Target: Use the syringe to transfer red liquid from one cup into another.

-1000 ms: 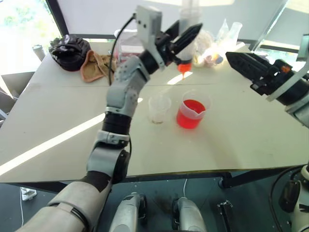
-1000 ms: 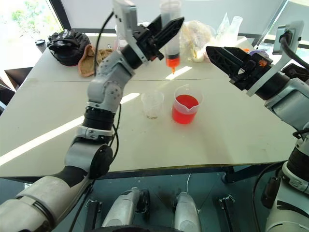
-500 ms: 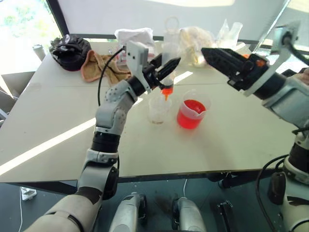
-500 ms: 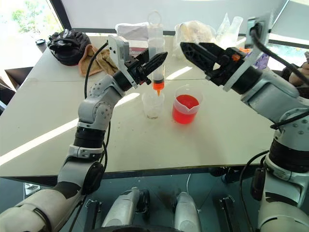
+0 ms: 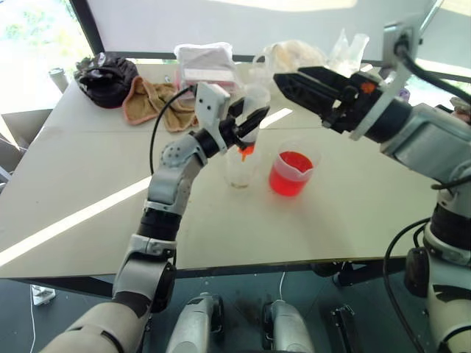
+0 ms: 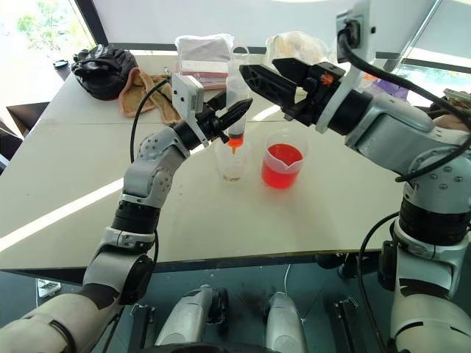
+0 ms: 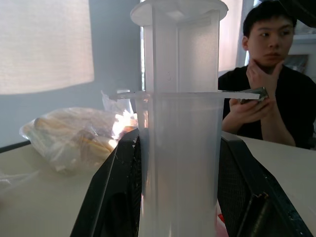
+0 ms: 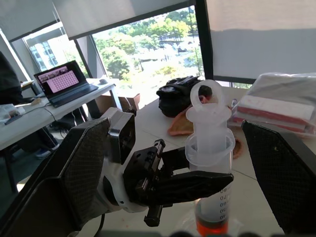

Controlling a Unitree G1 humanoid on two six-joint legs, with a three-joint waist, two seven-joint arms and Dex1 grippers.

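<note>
My left gripper is shut on the barrel of the syringe and holds it upright. The orange nozzle sits at the rim of the smaller clear cup. Red liquid fills the bottom of the barrel. The wider spouted beaker, part full of red liquid, stands right of that cup. My right gripper is open, its fingertips just right of the plunger's ring and apart from it. In the left wrist view the barrel is clamped between both black fingers.
At the table's far side lie a black bag, a brown cloth, a stack of white and pink packets and clear plastic bags. A person sits beyond the table. A laptop stands on another desk.
My left gripper has lowered the syringe from above the beaker down and left to the smaller cup's rim. The right gripper has swung left, close to the plunger top.
</note>
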